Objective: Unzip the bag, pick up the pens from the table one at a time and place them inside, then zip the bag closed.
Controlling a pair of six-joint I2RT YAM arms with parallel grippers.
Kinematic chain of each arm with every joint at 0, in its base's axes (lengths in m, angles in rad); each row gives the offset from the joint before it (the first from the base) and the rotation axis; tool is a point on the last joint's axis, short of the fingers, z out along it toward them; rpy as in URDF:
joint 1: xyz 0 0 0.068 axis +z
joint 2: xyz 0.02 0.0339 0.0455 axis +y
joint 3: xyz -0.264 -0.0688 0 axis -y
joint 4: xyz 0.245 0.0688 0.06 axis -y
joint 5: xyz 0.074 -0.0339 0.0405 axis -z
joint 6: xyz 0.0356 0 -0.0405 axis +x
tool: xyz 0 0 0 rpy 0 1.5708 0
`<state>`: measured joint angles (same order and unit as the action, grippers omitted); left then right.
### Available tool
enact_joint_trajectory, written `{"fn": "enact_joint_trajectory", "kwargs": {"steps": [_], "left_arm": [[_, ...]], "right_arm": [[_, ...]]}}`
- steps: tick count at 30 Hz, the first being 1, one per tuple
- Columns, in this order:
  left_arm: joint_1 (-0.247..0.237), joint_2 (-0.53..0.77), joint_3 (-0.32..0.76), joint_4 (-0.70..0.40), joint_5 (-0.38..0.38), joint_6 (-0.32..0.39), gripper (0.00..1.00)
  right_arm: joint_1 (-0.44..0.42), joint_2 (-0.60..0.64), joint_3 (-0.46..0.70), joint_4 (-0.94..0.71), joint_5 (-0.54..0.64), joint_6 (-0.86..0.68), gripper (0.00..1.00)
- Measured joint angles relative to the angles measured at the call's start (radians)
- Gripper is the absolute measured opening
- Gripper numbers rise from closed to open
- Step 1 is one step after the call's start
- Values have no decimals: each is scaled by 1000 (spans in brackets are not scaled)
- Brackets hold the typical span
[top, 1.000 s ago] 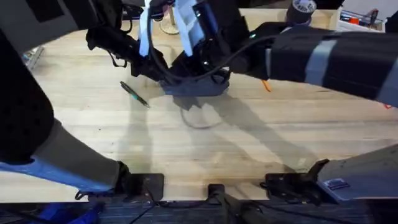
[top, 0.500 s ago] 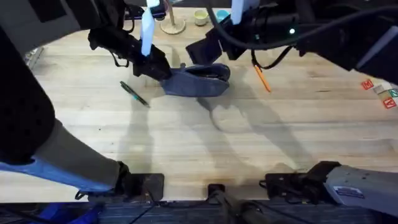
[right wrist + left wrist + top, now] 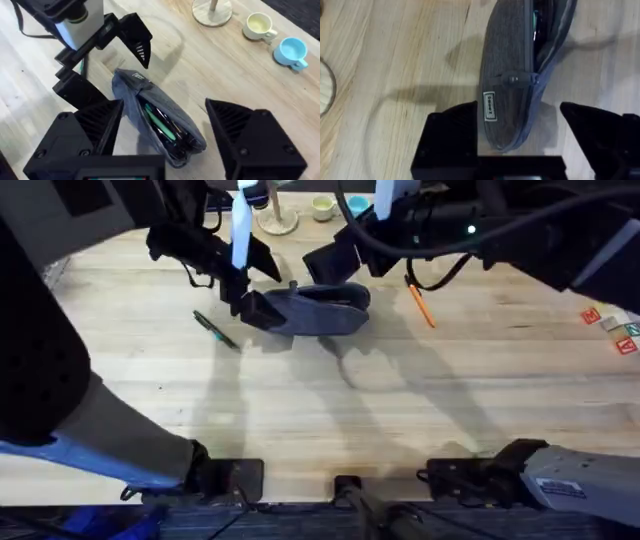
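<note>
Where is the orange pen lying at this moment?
In the overhead view, the orange pen lies on the table, right of the bag, beneath the right arm.

Near side: we see bare table, open passage.
Far edge: cups, stand base block us.

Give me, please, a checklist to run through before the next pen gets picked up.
1. Pencil pouch unzipped: ok, its mouth gapes and green pens show inside.
2. Left pincer steadying the pouch: not ok, it is open and only straddles the pouch's end.
3. Right pincer free for a pick: ok, open and empty above the pouch.
4. Orange pen bagged: not ok, it lies on the table.
5. Dark pen bagged: not ok, it also lies on the table.
</note>
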<state>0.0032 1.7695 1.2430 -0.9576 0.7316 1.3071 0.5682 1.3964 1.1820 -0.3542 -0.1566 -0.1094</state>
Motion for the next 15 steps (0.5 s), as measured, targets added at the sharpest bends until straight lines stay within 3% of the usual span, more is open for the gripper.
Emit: {"fn": "enact_joint_trajectory", "kwargs": {"steps": [6,15], "left_arm": [[1,0,1,-28,1,0,993],[46,-30,72,-190,1,-2,994]], "right_arm": [[0,0,19,-68,-24,-87,995],[-8,2,225,-342,-60,-248,993]]}}
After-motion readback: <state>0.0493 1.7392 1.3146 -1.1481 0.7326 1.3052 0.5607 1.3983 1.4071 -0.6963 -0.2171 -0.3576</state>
